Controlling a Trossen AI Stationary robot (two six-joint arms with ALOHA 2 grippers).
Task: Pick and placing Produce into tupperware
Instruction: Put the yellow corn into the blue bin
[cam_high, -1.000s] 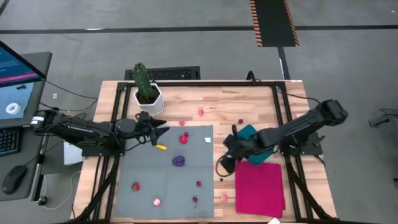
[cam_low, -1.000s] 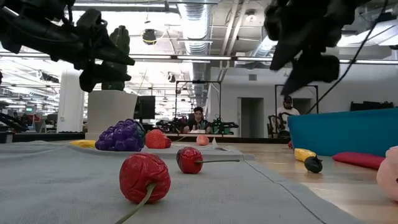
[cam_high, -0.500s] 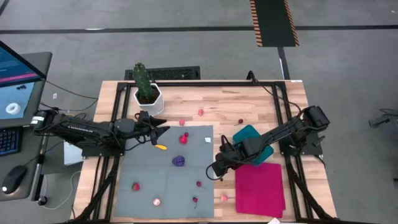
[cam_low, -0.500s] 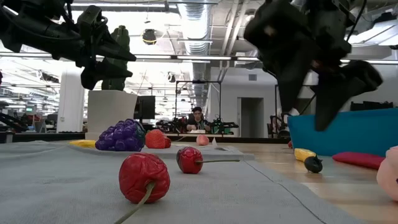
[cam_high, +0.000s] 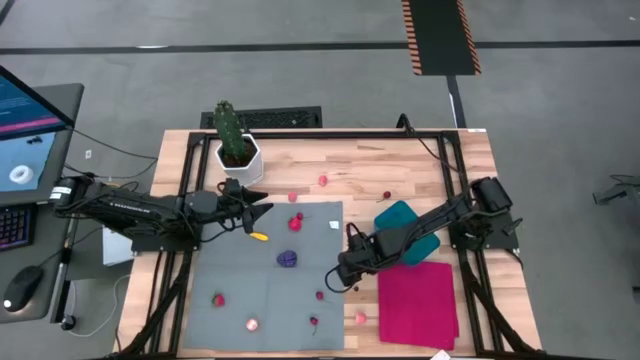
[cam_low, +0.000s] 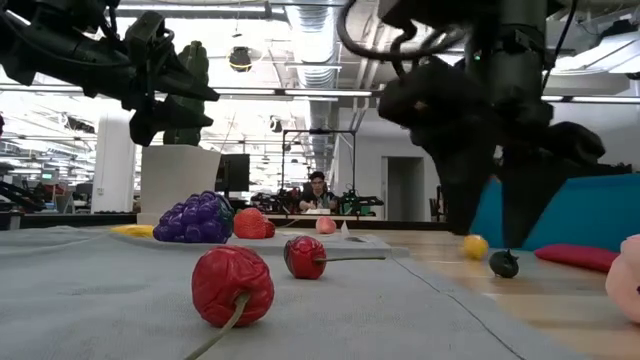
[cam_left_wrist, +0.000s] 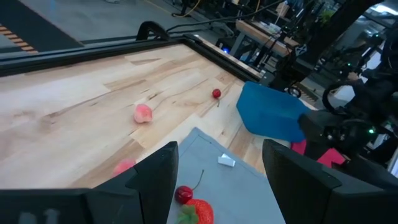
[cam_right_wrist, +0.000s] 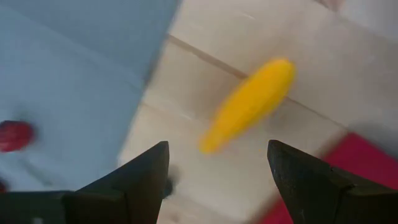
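The right end effector hides the yellow fruit from above. That fruit looks blurry up close. The teal tub is half hidden behind the dark arm. The pink fruit is cut off.

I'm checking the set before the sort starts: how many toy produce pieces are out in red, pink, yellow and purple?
Red pieces: 6
Pink pieces: 4
Yellow pieces: 2, one of them seen only in the right wrist and low views
Purple pieces: 1
Total: 13
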